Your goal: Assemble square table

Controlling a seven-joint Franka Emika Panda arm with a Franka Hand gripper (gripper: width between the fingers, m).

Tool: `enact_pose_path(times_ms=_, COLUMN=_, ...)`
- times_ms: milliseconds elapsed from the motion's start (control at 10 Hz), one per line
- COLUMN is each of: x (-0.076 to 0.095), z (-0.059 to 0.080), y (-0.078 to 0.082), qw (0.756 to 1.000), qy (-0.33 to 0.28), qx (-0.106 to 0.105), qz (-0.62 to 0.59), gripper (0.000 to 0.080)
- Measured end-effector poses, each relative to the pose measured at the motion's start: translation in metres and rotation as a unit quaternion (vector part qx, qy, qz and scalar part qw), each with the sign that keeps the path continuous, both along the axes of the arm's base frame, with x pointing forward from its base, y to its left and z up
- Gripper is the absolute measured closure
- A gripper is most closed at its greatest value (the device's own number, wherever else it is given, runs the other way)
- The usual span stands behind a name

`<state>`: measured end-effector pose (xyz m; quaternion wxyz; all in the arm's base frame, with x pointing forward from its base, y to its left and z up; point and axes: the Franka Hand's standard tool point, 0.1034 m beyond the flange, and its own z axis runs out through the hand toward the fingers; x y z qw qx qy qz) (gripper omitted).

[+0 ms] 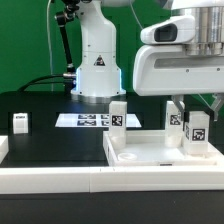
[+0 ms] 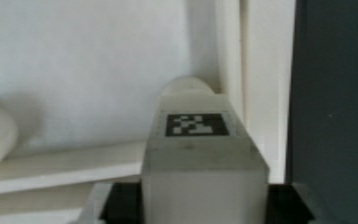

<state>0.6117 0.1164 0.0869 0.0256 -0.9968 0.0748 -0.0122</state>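
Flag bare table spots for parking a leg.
Free: black surface between the lone leg and marker board, and the strip from that board to the rail. Crowded: exterior view's right, with tabletop, standing legs and the gripper on the gripped leg.

The square slab (image 1: 150, 152) lies on the worktop (image 1: 50, 140) at the exterior view's front right. The outer leg (image 1: 197, 130) stands on its right part, clamped between the jaws of the gripper (image 1: 196, 118), and the inner leg (image 1: 175, 116) stands at its far edge. On the slab's left end a third leg (image 1: 117, 115) stands just beside the marker board (image 1: 88, 120), and a fourth leg (image 1: 20, 122) lies well apart at the far left.
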Motion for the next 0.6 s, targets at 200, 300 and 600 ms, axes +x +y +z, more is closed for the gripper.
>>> enact_pose_path(times_ms=200, x=-0.0002, z=-0.0003, y=-0.0002, qw=0.997, qy=0.004, qx=0.002, qz=-0.073, gripper=0.0512)
enact_pose_path(times_ms=300, x=-0.0004, z=-0.0005, y=-0.0001, qw=0.993, qy=0.006, qx=0.003, qz=-0.119, gripper=0.0512)
enact_pose_path(times_ms=600, x=-0.0003, z=-0.001, y=0.0022, qw=0.963, qy=0.006, qx=0.007, qz=-0.268, gripper=0.0511)
